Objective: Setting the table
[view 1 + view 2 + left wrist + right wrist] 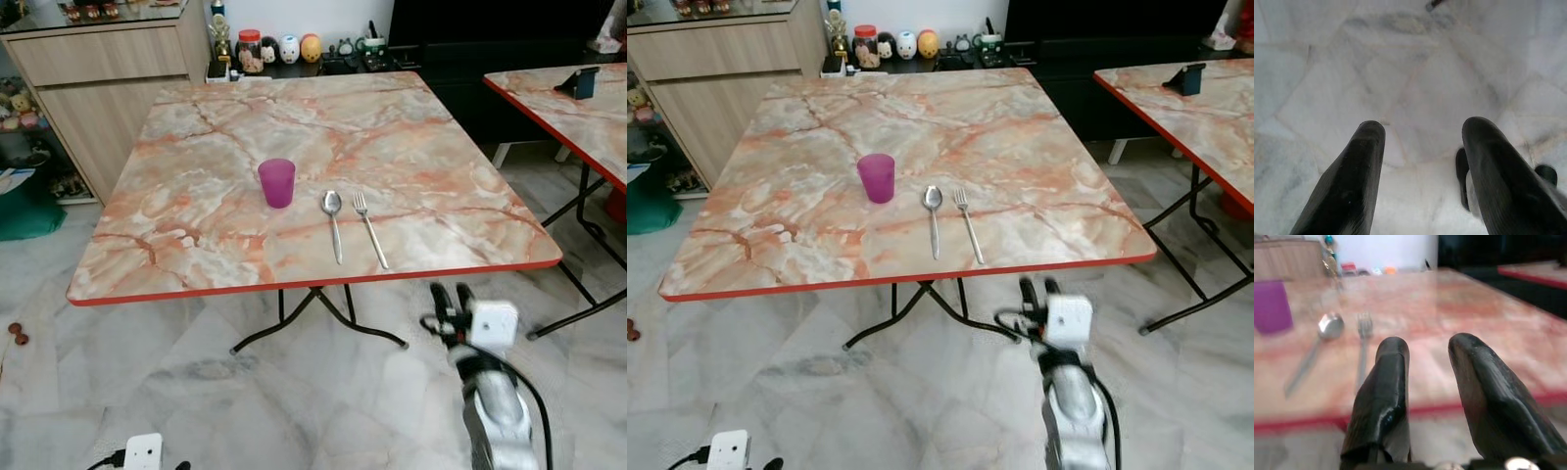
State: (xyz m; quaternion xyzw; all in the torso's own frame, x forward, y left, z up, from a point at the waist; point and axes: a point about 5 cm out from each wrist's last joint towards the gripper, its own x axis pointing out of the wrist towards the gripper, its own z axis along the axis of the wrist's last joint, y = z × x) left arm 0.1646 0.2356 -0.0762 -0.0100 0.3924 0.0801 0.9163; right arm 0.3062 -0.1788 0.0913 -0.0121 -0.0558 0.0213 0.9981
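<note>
One purple cup [276, 182], one spoon [333, 220] and one fork [368, 227] lie side by side, apart, near the front edge of the marble table [411, 147]. Right gripper [449, 297] hangs in front of that edge, fingers parted, empty. Left gripper [1422, 161] faces the floor, fingers spread, empty.

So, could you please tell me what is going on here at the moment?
The robot stands in front of a square marble-patterned table with a red edge, part-way through setting it. A translucent purple plastic cup, a silver metal spoon and a silver metal fork lie in a row near the front edge, untouched. The right gripper hovers open and empty just in front of that edge, fingers pointing toward the cutlery. The left gripper hangs open over the pale marble floor.
</note>
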